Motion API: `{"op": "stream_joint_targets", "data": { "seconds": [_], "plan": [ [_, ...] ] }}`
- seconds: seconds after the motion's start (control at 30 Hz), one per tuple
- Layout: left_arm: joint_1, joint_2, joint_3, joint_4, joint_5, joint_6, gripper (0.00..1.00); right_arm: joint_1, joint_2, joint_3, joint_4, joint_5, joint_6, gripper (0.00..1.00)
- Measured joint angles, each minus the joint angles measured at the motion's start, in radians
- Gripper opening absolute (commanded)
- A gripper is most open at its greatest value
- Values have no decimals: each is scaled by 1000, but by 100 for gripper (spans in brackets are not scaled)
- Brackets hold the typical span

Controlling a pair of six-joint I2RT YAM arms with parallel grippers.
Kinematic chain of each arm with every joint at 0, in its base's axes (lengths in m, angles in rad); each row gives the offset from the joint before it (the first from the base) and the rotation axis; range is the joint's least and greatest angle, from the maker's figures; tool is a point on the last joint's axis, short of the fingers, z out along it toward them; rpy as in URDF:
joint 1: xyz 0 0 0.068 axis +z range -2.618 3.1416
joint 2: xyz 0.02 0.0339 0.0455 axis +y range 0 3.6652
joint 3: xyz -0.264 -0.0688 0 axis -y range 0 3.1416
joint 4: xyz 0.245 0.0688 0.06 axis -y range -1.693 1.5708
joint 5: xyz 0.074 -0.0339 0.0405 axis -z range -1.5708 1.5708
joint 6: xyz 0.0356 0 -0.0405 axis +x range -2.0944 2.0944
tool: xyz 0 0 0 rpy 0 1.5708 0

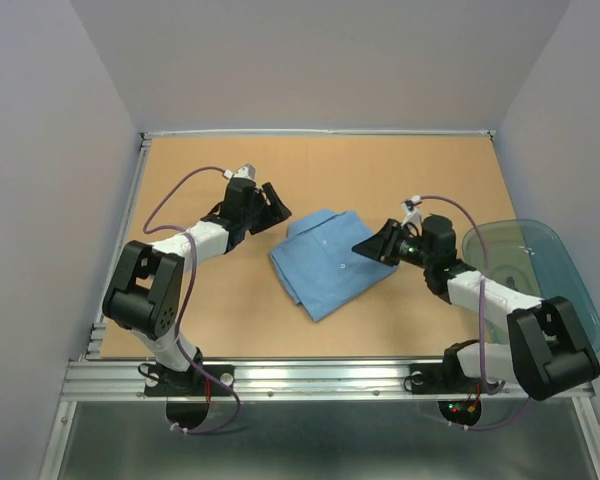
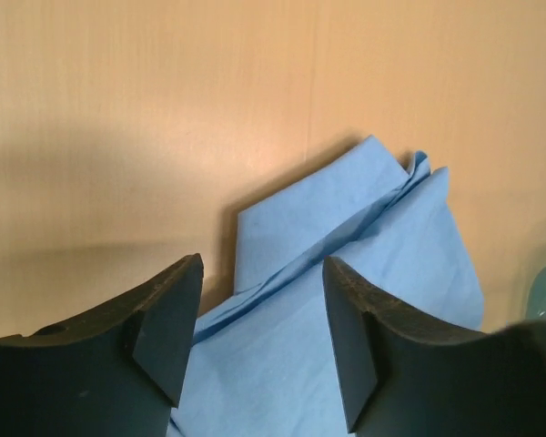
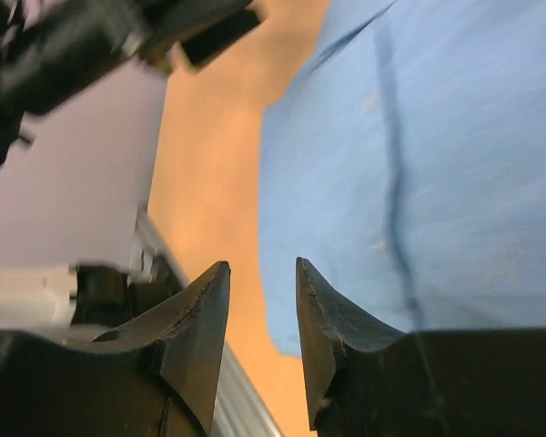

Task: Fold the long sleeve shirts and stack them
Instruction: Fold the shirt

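A light blue long sleeve shirt lies folded into a rough rectangle at the middle of the desk, with one arm at each side of it. The left fingers hover at its far left corner, spread wide and holding nothing. The left wrist view shows a creased ridge of cloth running below the gap. The right fingers hover over the shirt's right part, parted only narrowly and likewise empty, with the cloth below them. A translucent teal tub stands at the right side of the desk, close to the right arm.

The main risk is to the fold itself. The cloth looks thin and lies in several layers, so a pinch that catches only the top layer would likely peel the bundle open. A narrow opening on the right may not straddle the edge at all and could push it inward and bunch it. On this smooth desk, a drag from one side alone would probably slide or twist the whole rectangle out of square. Uneven pulls from the two arms would do the same. A wide swing of the right arm could also knock the tub. No second shirt is in view, so where a stack would form cannot be told.
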Motion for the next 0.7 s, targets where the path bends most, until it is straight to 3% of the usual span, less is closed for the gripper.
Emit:
{"op": "stream_joint_targets", "data": {
  "seconds": [0.13,0.33,0.43,0.6,0.7],
  "plan": [
    [-28,-104,33,-78,-32,45,80,-178,-11,0,-36,37,-10,41],
    [-246,-249,8,-82,-59,19,81,-227,62,-26,-32,68,-14,41],
    [-312,-229,-65,-56,-48,-15,80,-240,87,-79,-18,87,-13,41],
    [-308,-104,-181,-55,-61,-78,80,-281,146,-146,3,112,-3,41],
    [-300,-95,-177,-27,-67,-85,80,-296,171,-147,35,111,-2,41]
  ]
}}
